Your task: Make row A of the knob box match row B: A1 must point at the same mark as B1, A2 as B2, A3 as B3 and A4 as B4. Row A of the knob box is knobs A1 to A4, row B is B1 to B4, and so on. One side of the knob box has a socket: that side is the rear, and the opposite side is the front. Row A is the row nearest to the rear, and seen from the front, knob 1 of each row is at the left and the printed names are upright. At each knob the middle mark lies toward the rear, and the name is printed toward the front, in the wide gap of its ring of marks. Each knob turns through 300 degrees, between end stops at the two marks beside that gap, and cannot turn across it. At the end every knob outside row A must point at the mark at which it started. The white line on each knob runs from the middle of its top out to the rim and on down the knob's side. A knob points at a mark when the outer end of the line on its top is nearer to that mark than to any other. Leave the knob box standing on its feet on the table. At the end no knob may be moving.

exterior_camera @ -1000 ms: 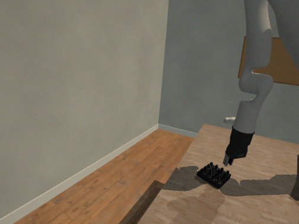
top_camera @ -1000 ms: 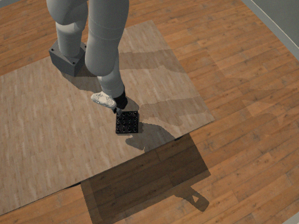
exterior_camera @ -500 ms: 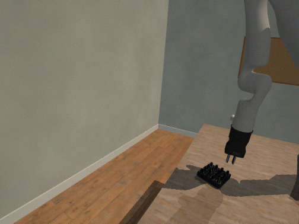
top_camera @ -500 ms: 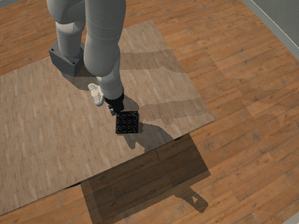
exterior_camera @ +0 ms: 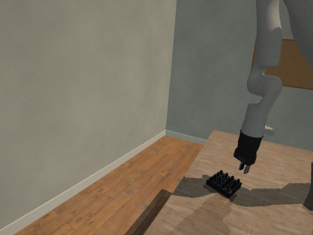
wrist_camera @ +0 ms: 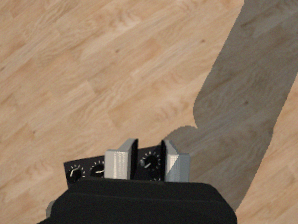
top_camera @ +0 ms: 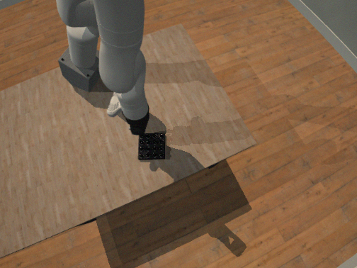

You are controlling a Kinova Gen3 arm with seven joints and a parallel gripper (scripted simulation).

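Planks of brown floor (top_camera: 301, 131) (exterior_camera: 130, 189) spread around a pale wood surface (top_camera: 71, 142) (exterior_camera: 273, 161) (wrist_camera: 100, 75) that slants across the top view. The grey base (top_camera: 76, 76) stands at the upper left, and the arm (top_camera: 118, 53) (exterior_camera: 268, 46) comes down from the upper edge. Its black pincer (top_camera: 139, 130) (exterior_camera: 243, 171) (wrist_camera: 149, 153) ends near the upper left corner of the knob box (top_camera: 151, 147) (exterior_camera: 223, 181) (wrist_camera: 84, 165), which lies just below the middle of the frame; the fingers cannot be told apart here.

In the exterior view, a beige wall (exterior_camera: 84, 68) fills the left and a blue-grey wall (exterior_camera: 211, 62) stands behind, with a brown board (exterior_camera: 289, 65) at the upper right. The box rests on the surface at the lower right, knobs up. The pincer hangs above and to the right of it, tilted, fingers apart with nothing between them.

In the wrist view, the box shows at the bottom, left of centre, partly hidden by the pincer. One knob (wrist_camera: 150, 162) appears in the gap between the parted fingers, two others farther left. Their settings are too small to read surely. A shadow covers the right side.

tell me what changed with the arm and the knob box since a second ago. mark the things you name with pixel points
The wrist has turned, swinging its white fitting (top_camera: 114, 105) (exterior_camera: 269, 129) toward the arm's base in the top view. The gripper (top_camera: 137, 132) (exterior_camera: 244, 168) (wrist_camera: 149, 153) turned with it, its two fingers now showing side by side in the exterior view. Nothing was grasped. The knob box (top_camera: 151, 158) (exterior_camera: 217, 190) (wrist_camera: 86, 163) stayed put.
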